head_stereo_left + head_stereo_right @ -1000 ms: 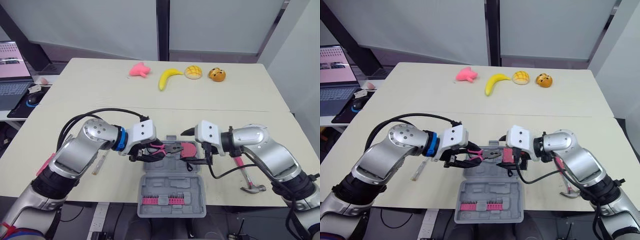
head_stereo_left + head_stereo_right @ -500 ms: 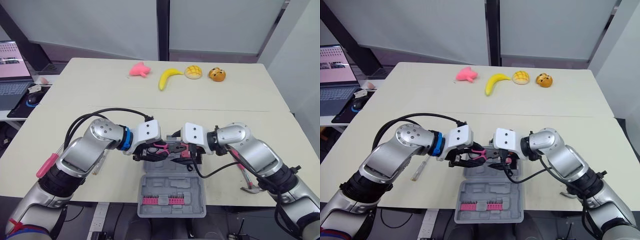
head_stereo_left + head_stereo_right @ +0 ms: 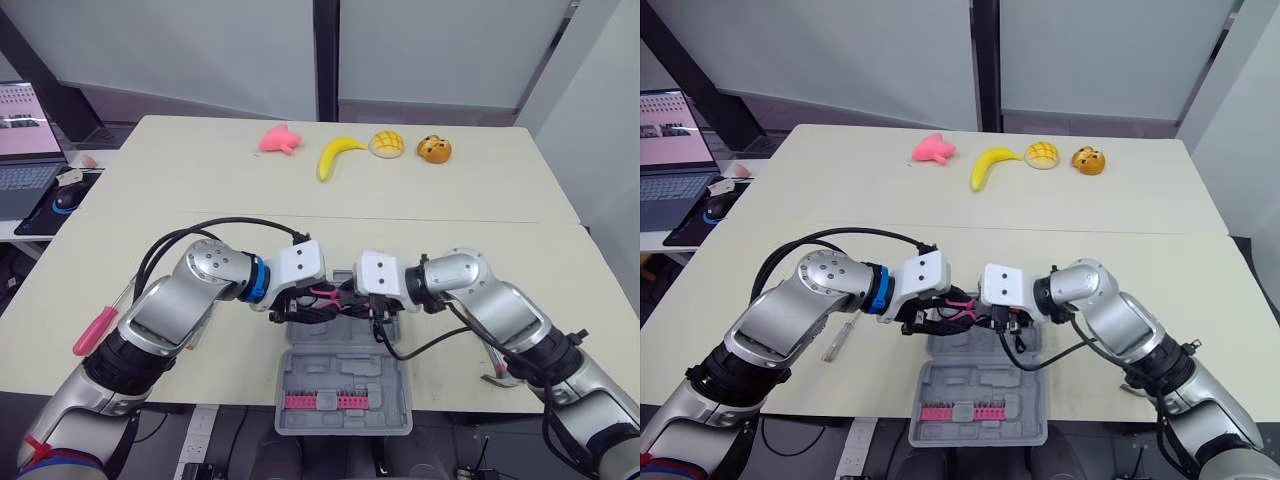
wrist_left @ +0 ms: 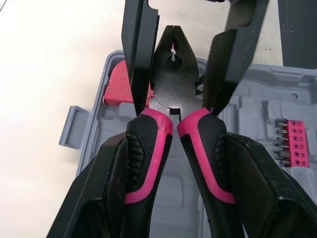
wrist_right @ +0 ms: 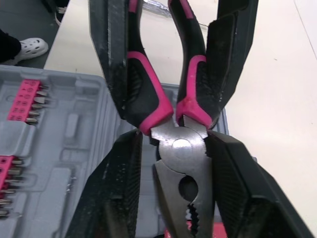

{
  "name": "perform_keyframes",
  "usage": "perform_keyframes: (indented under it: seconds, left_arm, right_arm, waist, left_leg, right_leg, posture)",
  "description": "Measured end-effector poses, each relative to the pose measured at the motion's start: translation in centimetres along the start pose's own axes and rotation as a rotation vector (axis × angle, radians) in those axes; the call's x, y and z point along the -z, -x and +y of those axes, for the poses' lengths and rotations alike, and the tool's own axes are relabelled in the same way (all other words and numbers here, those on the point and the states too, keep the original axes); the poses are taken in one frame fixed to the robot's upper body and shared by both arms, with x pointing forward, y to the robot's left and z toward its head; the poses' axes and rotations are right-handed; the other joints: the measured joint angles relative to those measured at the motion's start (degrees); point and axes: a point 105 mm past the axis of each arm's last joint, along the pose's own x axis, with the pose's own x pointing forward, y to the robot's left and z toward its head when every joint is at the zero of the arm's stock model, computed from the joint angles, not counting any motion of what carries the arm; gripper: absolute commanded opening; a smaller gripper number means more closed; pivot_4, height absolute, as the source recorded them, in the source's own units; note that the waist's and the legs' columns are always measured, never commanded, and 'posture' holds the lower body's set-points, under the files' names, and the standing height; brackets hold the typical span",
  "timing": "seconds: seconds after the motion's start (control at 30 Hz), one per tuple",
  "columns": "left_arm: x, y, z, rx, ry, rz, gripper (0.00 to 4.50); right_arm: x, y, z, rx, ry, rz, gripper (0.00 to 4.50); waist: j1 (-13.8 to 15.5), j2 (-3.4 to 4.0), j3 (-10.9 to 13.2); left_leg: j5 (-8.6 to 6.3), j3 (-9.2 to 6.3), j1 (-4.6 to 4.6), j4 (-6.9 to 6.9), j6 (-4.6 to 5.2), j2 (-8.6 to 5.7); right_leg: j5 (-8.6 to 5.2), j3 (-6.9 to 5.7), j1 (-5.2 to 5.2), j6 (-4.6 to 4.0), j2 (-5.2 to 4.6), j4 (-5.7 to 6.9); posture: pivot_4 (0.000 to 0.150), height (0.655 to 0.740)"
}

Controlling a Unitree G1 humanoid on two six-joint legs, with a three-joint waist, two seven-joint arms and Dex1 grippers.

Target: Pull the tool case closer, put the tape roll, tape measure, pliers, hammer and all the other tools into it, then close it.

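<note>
I have the left gripper (image 4: 176, 148) clamped on the pliers (image 4: 173, 84), one finger pressed against the outside of each pink handle, which lie nearly together. The pliers hang just above the far half of the open tool case (image 3: 340, 372), with their head pointing right. The right gripper (image 5: 181, 144) meets them from the right at the metal head. I cannot tell whether it grips the head or only sits around it.

The tool case lies at the near edge of the table (image 3: 200, 190), midway between the two arms. Its near half holds a row of pink-mounted bits (image 3: 320, 402). A pink item (image 4: 119, 89) is tucked in a far corner of the case, and I cannot make out what it is.

The hammer (image 3: 494, 377) lies on the table at the near right, partly hidden behind the right arm. A pink-handled screwdriver (image 3: 97, 330) lies on the near left, outside the left arm. A slim clear-handled tool (image 3: 835, 342) rests beside that arm, between it and the case.

Along the far edge, well apart from the work, sit a pink toy (image 3: 279, 139), a banana (image 3: 337, 155), a bun (image 3: 386, 144) and an orange toy (image 3: 433, 150).
</note>
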Motion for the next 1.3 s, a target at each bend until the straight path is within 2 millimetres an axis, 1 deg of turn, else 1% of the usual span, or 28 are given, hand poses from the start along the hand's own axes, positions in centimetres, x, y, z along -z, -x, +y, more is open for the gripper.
perform_keyframes:
  seconds: [0.03,0.2,0.27,0.3,0.4,0.43,0.5,0.6,0.67,0.73,0.77,0.87,0.97,1.03,1.1,1.3]
  left_arm:
    - [0.0,-0.1,-0.1,0.004,-0.001,0.003,2.47]
    - [0.1,-0.1,-0.1,0.003,-0.001,0.006,2.47]
    - [0.1,-0.1,-0.1,0.003,-0.004,0.005,3.18]
    - [0.0,-0.1,-0.1,0.005,-0.013,-0.002,3.40]
    - [0.0,-0.2,-0.5,0.012,-0.028,-0.026,4.32]
    - [0.1,0.0,-0.5,0.009,-0.021,-0.037,4.50]
    - [0.3,0.6,-0.4,-0.007,-0.031,-0.059,4.50]
    - [0.5,2.7,0.2,-0.064,-0.064,-0.109,4.50]
    - [0.9,4.1,0.1,-0.076,-0.059,-0.135,4.50]
    - [1.7,5.5,-0.7,-0.060,-0.037,-0.163,4.50]
    - [2.5,6.4,-1.3,-0.049,-0.022,-0.172,4.50]
    - [3.4,7.6,-1.6,-0.054,-0.010,-0.195,4.50]
    - [5.5,9.0,-2.3,-0.063,-0.017,-0.176,4.50]
    - [7.0,9.5,-2.5,-0.071,0.014,-0.163,4.50]
    - [7.6,9.6,-2.7,-0.073,0.026,-0.162,4.50]
    - [7.4,9.7,-2.5,-0.083,0.018,-0.170,4.50]
  right_arm:
    - [0.0,-0.1,0.1,-0.009,0.007,0.004,1.30]
    - [0.1,-0.1,0.1,-0.012,0.013,0.004,1.30]
    - [0.1,-0.1,0.1,-0.014,0.013,0.005,1.30]
    - [0.1,-0.2,0.0,-0.014,0.012,0.006,1.30]
    - [0.2,-0.2,0.1,-0.018,0.011,0.011,1.28]
    - [0.3,-0.1,0.1,-0.019,0.012,0.016,1.28]
    - [0.5,0.1,0.0,-0.018,0.015,0.029,1.28]
    - [1.3,0.7,-0.2,-0.006,0.011,0.076,1.28]
    - [1.5,0.8,-0.2,-0.001,0.006,0.096,1.28]
    - [1.5,1.0,-0.1,0.000,0.005,0.118,1.28]
    - [1.5,1.1,0.0,0.001,0.006,0.133,1.28]
    - [1.7,1.1,0.1,0.009,0.001,0.162,1.28]
    - [1.6,0.4,0.6,0.002,0.019,0.195,1.28]
    - [2.1,0.0,0.8,0.000,0.016,0.225,1.28]
    - [2.3,-0.2,1.0,0.001,0.023,0.245,1.28]
    - [3.0,-1.0,1.3,0.004,0.037,0.295,1.28]
  waist:
    - [0.0,0.00,0.0]
    - [0.0,0.00,0.0]
    - [0.0,0.00,0.0]
    - [0.0,0.00,0.0]
    - [0.0,0.00,0.0]
    - [-0.1,0.00,0.0]
    - [-0.1,0.00,0.0]
    - [0.0,0.00,0.0]
    - [-0.1,0.01,0.0]
    - [-0.3,0.00,0.0]
    - [-0.3,0.01,0.0]
    - [0.0,0.01,0.0]
    - [0.0,0.01,0.0]
    - [0.0,0.02,0.0]
    - [0.3,0.01,0.0]
    - [0.1,0.01,0.0]
  left_leg:
    - [0.00,0.00,0.00,0.00,0.00,0.00]
    - [0.00,-0.01,0.00,0.01,0.00,0.00]
    - [0.00,-0.01,0.00,0.01,0.00,0.00]
    - [0.00,-0.01,0.00,0.01,0.00,0.00]
    - [0.00,0.00,0.01,0.01,0.00,0.00]
    - [0.00,0.00,0.01,0.01,0.00,0.00]
    - [0.00,-0.01,0.01,0.01,0.00,0.01]
    - [0.00,-0.01,0.01,0.01,0.00,0.01]
    - [0.00,0.02,0.01,0.01,0.00,0.01]
    - [0.00,0.03,0.01,-0.02,0.00,0.02]
    - [0.00,0.02,0.00,-0.03,0.00,0.02]
    - [0.00,-0.01,-0.01,-0.01,0.00,0.03]
    - [0.00,0.02,0.01,-0.01,0.00,0.02]
    - [0.00,0.01,-0.01,0.00,0.00,0.02]
    - [0.00,0.00,-0.02,0.00,0.00,0.02]
    - [0.00,0.01,-0.02,-0.01,0.00,0.03]
  right_leg:
    - [0.00,0.00,0.00,0.00,0.00,0.00]
    - [0.00,0.00,0.00,0.00,0.00,0.02]
    - [0.00,0.00,0.00,0.00,0.00,0.02]
    - [0.00,0.00,0.00,0.00,0.00,0.02]
    - [0.00,0.01,0.00,0.00,0.00,0.02]
    - [0.00,0.00,-0.01,0.00,0.00,0.02]
    - [0.01,0.00,-0.02,0.00,0.00,0.03]
    - [0.01,-0.01,-0.02,-0.01,-0.02,0.03]
    - [0.01,0.02,-0.02,-0.01,-0.02,0.03]
    - [0.01,0.02,-0.07,-0.01,-0.02,0.03]
    - [0.00,0.01,-0.09,-0.01,-0.02,0.04]
    - [0.01,-0.03,-0.09,-0.02,-0.02,0.05]
    - [0.01,-0.01,-0.07,-0.02,-0.03,0.03]
    - [0.01,-0.03,-0.07,-0.02,-0.03,0.03]
    - [0.01,-0.04,-0.07,-0.02,-0.03,0.03]
    - [0.02,-0.03,-0.08,-0.02,-0.02,0.04]
  posture:
    - [0.150,0.7400]
    - [0.150,0.7400]
    - [0.150,0.7400]
    - [0.150,0.7400]
    - [0.150,0.7400]
    - [0.150,0.7400]
    - [0.150,0.7400]
    - [0.150,0.7400]
    - [0.150,0.7400]
    - [0.150,0.7400]
    - [0.150,0.7400]
    - [0.150,0.7400]
    - [0.150,0.7400]
    - [0.150,0.7400]
    - [0.150,0.7400]
    - [0.150,0.7400]
